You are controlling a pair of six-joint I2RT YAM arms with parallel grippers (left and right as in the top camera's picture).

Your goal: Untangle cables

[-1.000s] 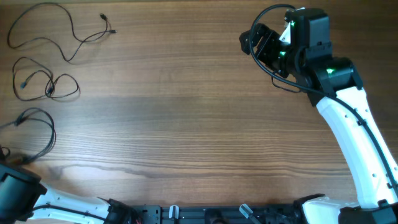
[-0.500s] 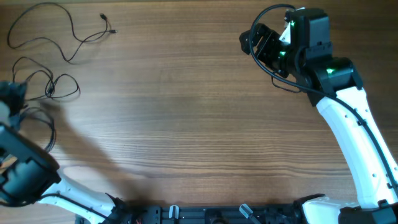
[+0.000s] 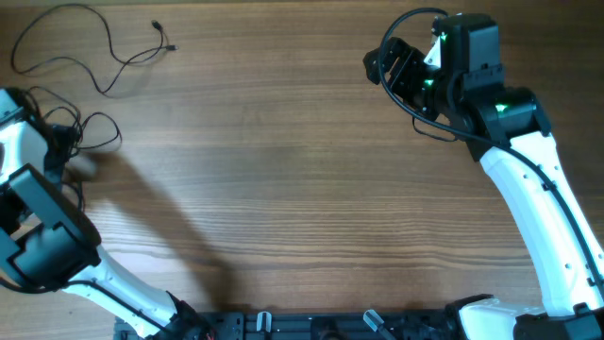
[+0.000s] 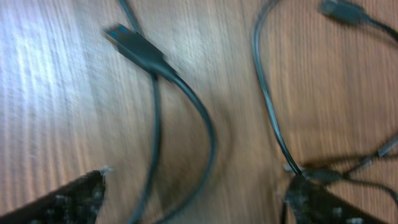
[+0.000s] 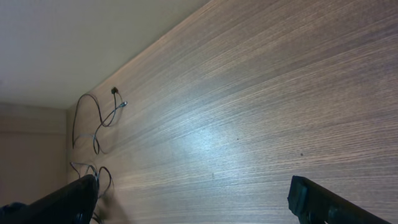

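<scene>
**Item: cables (image 3: pixel 117 132), thin black, three.** Lay at the far left of the wooden table (image 3: pixel 302 189), apparently already separated.
- Upper cable (image 3: pixel 137 59): spread in open curves near the far corner, well apart from the others.
- Middle cable: a small loose loop just below it, beside the left arm.
- Third cable: mostly hidden under that arm, so its lie could not be told.

**Item: left gripper (image 4: pixel 196 202).** Hung low over the middle cluster with its fingers spread wide, clamping nothing. Two cords ran across the wood between the fingertips: one ended in a flat USB plug (image 4: pixel 134 46), and the other curved past the right-hand fingertip (image 4: pixel 323 202). The wrist view was blurred. Whether the cords crossed or only lay side by side could not be settled. The wide spread suited either straddling a cord for a pick or standing clear of one just laid down.

**Item: right gripper (image 5: pixel 196 202).** Raised at the far right, well apart from every cable, fingers fully spread and empty. It was probably parked there to leave the left side free.

**Condition.** Judged close to finished; only the cords beneath the left arm looked in need of checking.
</scene>
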